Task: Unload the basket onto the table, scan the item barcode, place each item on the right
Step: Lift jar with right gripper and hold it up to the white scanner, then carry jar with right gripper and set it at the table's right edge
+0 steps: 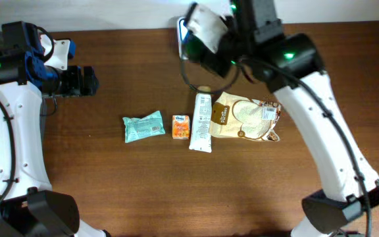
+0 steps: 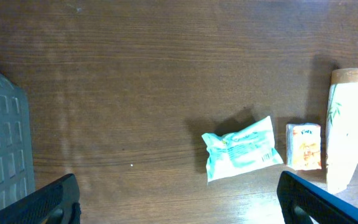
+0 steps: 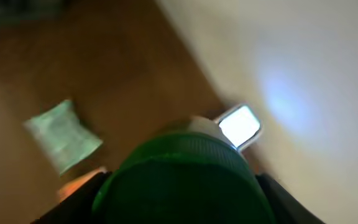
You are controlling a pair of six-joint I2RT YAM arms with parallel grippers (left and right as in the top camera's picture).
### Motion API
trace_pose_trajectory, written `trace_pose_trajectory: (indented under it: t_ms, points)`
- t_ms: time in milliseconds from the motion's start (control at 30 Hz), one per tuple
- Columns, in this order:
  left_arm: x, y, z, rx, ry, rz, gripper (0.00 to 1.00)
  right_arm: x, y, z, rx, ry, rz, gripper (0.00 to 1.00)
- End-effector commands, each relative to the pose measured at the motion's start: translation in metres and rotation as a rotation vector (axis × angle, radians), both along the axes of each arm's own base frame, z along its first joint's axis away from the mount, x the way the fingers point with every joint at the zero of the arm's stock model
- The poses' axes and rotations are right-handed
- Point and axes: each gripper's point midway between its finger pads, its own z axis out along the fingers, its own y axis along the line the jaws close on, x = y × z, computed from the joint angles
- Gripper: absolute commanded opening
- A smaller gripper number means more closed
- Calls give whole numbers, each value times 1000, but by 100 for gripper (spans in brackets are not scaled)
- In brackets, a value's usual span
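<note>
Jaws of the right gripper [image 3: 174, 208] stand roughly half open, closed on a round green item [image 3: 179, 171] that fills the blurred wrist view. The item is lifted off the table [image 1: 176, 191], near the lit scanner [image 3: 239, 124] at the far edge. The left gripper [image 2: 179, 200] is spread wide and holds nothing, hanging above the table left of a row of packet [image 1: 143, 126], box [image 1: 181, 126], tube [image 1: 201, 122] and bag [image 1: 247, 117].

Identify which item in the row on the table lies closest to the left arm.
The teal packet, at the row's end; the orange carton, white tube and tan bag all lie beyond it.
</note>
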Motion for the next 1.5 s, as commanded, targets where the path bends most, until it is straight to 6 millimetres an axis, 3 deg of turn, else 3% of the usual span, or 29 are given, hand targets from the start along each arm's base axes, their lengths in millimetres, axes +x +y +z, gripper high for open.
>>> trace_pose_trajectory:
  t_ms: [0, 100, 233, 400, 633, 833, 933, 967, 1000, 1100, 1133, 1167, 1333, 1400, 1467]
  points:
    - [1, -1, -1, -5, -4, -22, 99, 1, -41, -23, -31, 136, -109, 50]
    - [1, -1, -1, -5, -4, -22, 99, 5, -88, -62, -106, 291, -249, 50]
    - [1, -1, -1, -5, -4, -22, 99, 27, -162, -115, -32, 539, -582, 50]
    - [1, -1, -1, -5, -4, -22, 99, 38, -250, -189, -10, 766, -819, 50]
    - [1, -1, -1, -5, -4, -22, 99, 37, -338, -263, 31, 918, -997, 50]
    - [1, -1, -1, -5, -4, -22, 99, 43, -404, -265, 85, 821, -1127, 50]
    - [1, -1, -1, -5, -4, -22, 99, 46, -427, -264, 47, 764, -1181, 51]
    - [1, -1, -1, -5, -4, -22, 99, 51, -434, -263, 33, 728, -1197, 58]
    - [1, -1, -1, -5, -4, -22, 99, 56, -438, -262, 30, 699, -1204, 63]
    - [1, -1, -1, -5, -4, -22, 99, 59, -439, -261, 34, 685, -1204, 67]
    - [1, -1, -1, -5, -4, -22, 99, 58, -439, -261, 33, 689, -1204, 77]
    - [1, -1, -1, -5, -4, -22, 99, 58, -439, -262, 33, 692, -1203, 80]
    - [1, -1, -1, -5, -4, -22, 99, 56, -437, -265, 35, 702, -1200, 81]
    - [1, -1, -1, -5, -4, -22, 99, 58, -437, -256, 46, 678, -1198, 98]
    - [1, -1, -1, -5, -4, -22, 99, 61, -438, -232, 71, 627, -1217, 98]
